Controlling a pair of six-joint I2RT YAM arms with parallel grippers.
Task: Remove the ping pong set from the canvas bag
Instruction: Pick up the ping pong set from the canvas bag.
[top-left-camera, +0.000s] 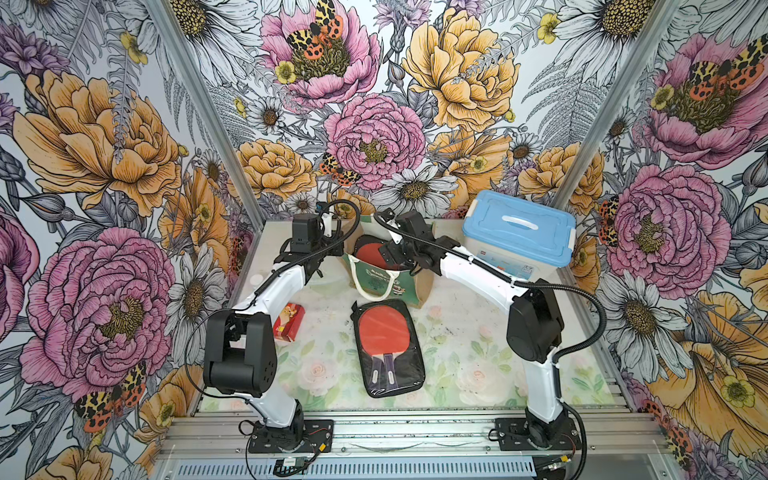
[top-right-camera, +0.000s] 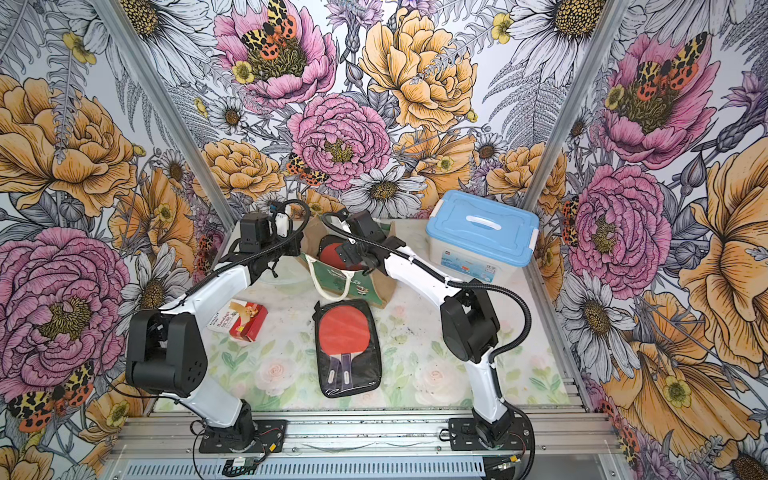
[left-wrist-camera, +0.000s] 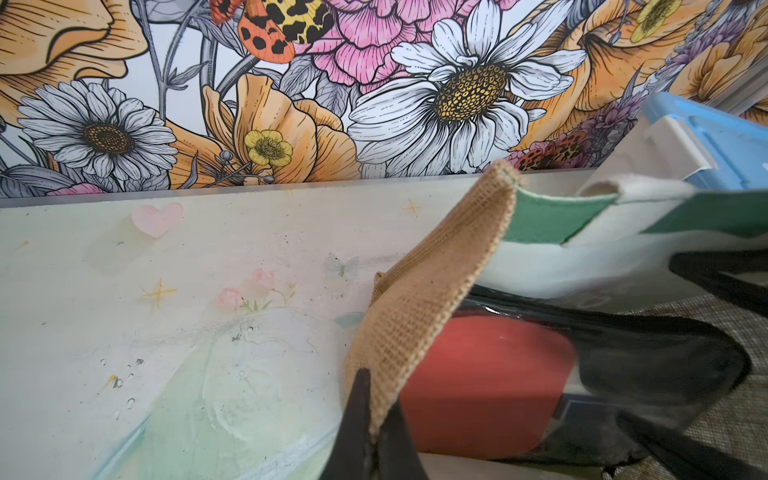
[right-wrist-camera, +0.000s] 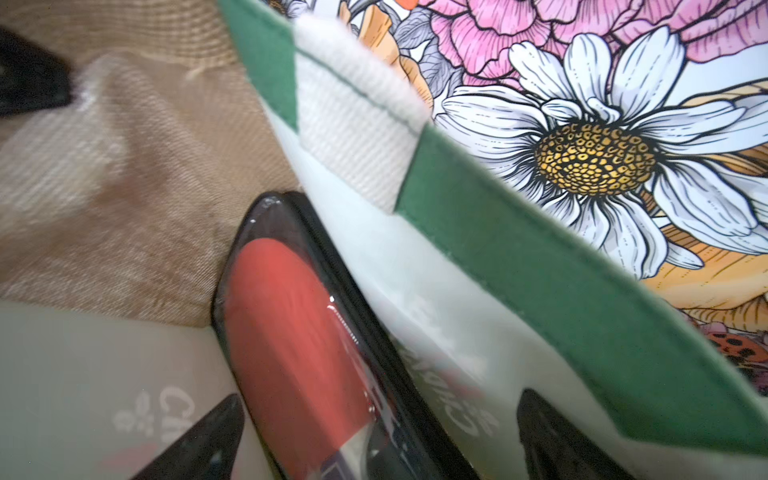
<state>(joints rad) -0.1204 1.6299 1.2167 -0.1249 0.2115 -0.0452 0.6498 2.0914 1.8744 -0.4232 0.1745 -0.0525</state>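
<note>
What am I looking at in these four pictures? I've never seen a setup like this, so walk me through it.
These are two robot arms mounted at the front edge of a table: a left arm and a right arm, each ending in a two-fingered claw. The two wide pictures come from two cameras above, looking down on everything. The two close-ups come from small cameras on the arms' wrists.

On the table are a canvas bag, a blue-lidded box and a small red carton. One ping pong set, in a black case, lies in front of the bag. A second ping pong set sits inside the bag.

The left claw is shut on the bag's burlap side. The right claw is open inside the bag, its fingers either side of that second set.
</note>
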